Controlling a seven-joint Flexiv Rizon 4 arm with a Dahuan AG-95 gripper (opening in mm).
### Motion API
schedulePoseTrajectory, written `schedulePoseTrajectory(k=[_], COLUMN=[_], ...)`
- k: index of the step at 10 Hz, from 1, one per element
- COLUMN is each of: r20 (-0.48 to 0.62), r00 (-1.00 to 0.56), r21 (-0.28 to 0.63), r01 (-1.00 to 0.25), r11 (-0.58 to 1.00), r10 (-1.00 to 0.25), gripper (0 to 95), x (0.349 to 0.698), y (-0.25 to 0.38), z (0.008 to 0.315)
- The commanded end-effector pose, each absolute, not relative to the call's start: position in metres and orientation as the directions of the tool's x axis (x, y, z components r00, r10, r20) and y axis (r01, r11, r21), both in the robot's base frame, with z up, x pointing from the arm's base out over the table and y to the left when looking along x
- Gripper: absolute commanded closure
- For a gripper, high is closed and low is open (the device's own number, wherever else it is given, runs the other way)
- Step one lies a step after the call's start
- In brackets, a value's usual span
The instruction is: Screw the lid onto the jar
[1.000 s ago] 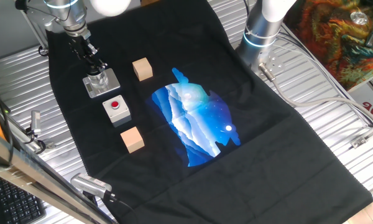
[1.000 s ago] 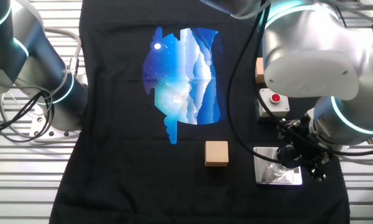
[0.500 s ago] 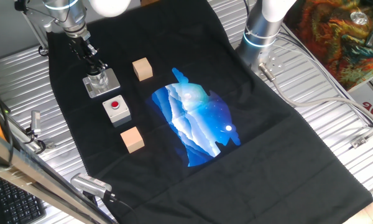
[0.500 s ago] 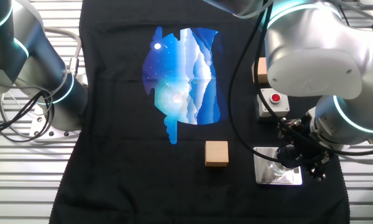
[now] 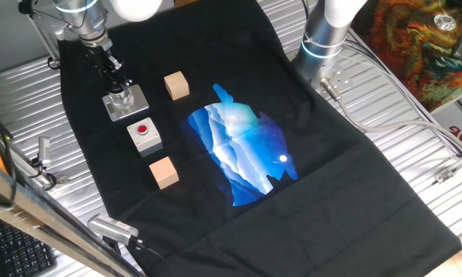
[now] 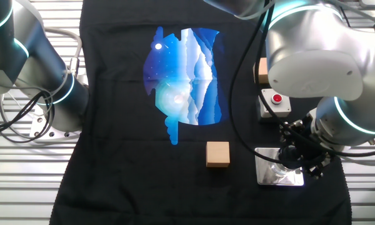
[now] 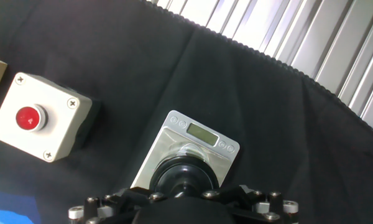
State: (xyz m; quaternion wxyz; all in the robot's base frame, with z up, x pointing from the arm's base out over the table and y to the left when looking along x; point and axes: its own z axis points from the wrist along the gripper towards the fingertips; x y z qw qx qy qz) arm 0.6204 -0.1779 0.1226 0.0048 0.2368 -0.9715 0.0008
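Observation:
The jar (image 5: 122,98) stands on a grey digital scale at the far left of the black cloth. My gripper (image 5: 116,82) comes straight down onto its top. In the hand view the black lid (image 7: 185,176) sits on the jar directly under the hand, over the scale. The fingers seem closed around the lid, though the hand's body hides their tips. From the other fixed view the gripper (image 6: 293,157) partly covers the jar, and the scale (image 6: 268,178) shows.
A grey box with a red button (image 5: 144,133) stands just in front of the jar. One wooden cube (image 5: 176,85) is to the jar's right and another (image 5: 163,171) lies beyond the button box. A second robot's base (image 5: 321,38) stands at the far edge.
The gripper has stayed in place over the jar. Jar, scale and cubes have not moved.

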Motion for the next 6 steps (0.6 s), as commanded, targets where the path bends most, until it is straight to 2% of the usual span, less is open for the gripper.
schedulePoseTrajectory(k=[1, 6], r20=[0.011, 0.008], r00=[-0.888, -0.889], r21=[0.001, 0.000], r01=[-0.459, -0.459], r11=[0.888, 0.889], r10=[-0.459, -0.459], gripper=[19.0, 19.0], x=[0.6203, 0.6204], y=[-0.1782, -0.1782], z=[0.1216, 0.1206])
